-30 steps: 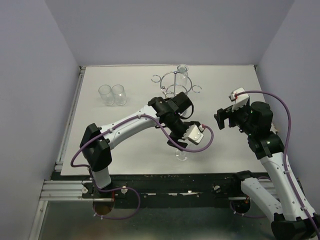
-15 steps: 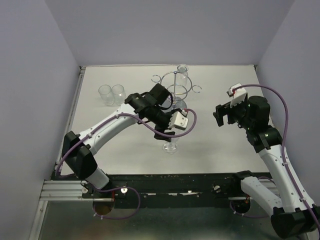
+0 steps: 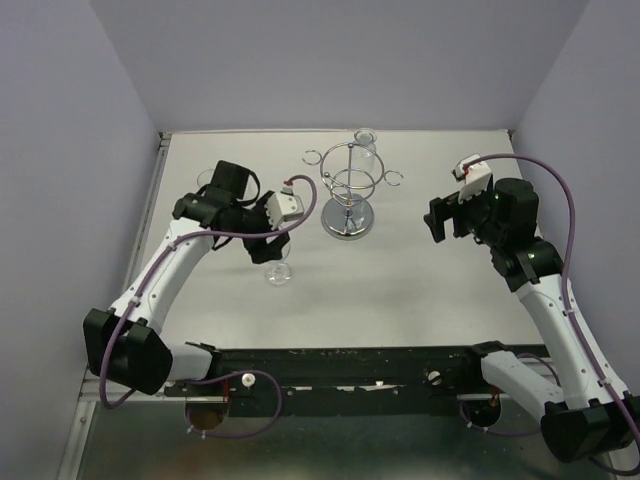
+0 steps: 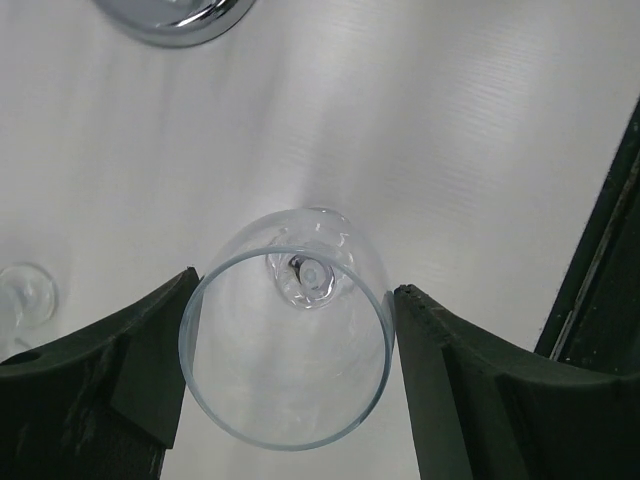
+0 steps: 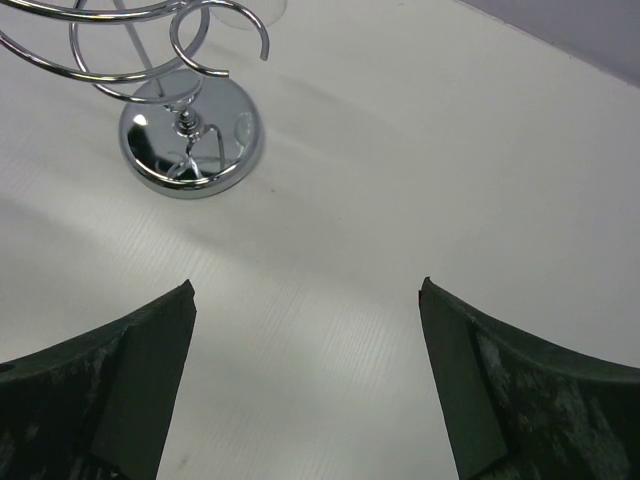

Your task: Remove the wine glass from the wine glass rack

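The chrome wine glass rack (image 3: 347,196) stands at the back middle of the table, with one wine glass (image 3: 365,141) still hanging on its far side. My left gripper (image 3: 266,250) is shut on another clear wine glass (image 3: 278,270), left of the rack and well clear of it. In the left wrist view, the fingers (image 4: 150,350) press both sides of the glass bowl (image 4: 285,390), rim towards the camera. I cannot tell whether its foot touches the table. My right gripper (image 3: 437,218) is open and empty, right of the rack. The rack base (image 5: 190,140) shows beyond it.
Clear glasses (image 3: 206,181) stand at the back left, mostly hidden by my left arm; one shows in the left wrist view (image 4: 25,296). The black front rail (image 3: 330,355) runs along the near table edge. Walls enclose the table on three sides.
My left arm has swung from the front middle to the left with the wine glass in its grip. My right gripper has barely moved and stays open.
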`<state>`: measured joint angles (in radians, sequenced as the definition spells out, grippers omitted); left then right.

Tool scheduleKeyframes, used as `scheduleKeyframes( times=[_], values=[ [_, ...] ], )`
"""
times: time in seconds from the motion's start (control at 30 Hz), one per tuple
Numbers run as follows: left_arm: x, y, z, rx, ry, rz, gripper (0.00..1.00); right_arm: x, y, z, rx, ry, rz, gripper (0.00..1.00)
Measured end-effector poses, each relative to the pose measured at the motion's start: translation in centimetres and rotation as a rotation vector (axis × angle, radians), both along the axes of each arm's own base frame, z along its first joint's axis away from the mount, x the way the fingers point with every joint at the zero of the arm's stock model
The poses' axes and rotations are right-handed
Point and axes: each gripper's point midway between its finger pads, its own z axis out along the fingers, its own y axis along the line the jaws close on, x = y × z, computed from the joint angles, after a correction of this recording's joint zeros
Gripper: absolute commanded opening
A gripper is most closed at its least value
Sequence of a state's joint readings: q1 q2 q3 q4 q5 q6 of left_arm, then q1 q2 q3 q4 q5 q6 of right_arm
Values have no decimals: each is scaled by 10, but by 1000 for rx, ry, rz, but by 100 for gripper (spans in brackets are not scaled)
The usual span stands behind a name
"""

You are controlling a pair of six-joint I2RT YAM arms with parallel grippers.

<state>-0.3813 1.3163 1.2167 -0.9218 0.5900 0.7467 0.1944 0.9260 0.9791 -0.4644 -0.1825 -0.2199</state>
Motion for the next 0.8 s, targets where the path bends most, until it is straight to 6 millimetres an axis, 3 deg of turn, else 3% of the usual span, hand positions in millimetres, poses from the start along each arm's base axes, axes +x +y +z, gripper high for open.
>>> scheduleKeyframes(
  times=[0.27,0.63,0.8],
  values=[
    [50,81,-4,28,-10,313,69,3,3,-5,2,19,13,100],
    [125,167,-4,53,-86,644,68,4,2,-1,1,10,11,100],
    [153,192,-2,65,-137,756,69,4,-1,0,-3,2,6,100]
  ],
)
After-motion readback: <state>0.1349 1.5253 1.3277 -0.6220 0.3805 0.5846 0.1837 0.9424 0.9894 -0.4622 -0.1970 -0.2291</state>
